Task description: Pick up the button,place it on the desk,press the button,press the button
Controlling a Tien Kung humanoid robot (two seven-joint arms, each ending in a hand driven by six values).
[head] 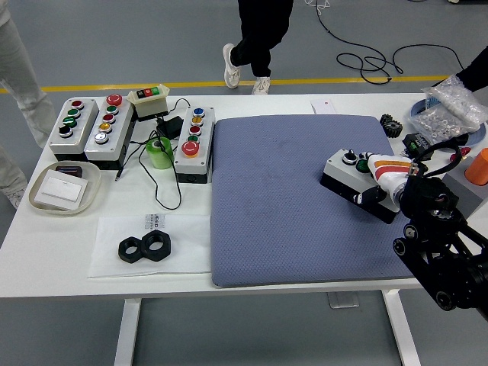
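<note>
Right robot hand [383, 177] grips button box [352, 181] on blue mat [290, 206]; black gear [390, 124], orange cup [478, 166], bagged parts [450, 107] crowd nearby; other button boxes [193, 142] far left.

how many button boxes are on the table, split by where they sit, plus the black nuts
Button boxes on the bare table, at left: 4 (two grey ones, a small cream one, one beside the mat)
Button box on the blue mat, in the right hand: 1
Black hex nuts: 2
Total: 7
</note>
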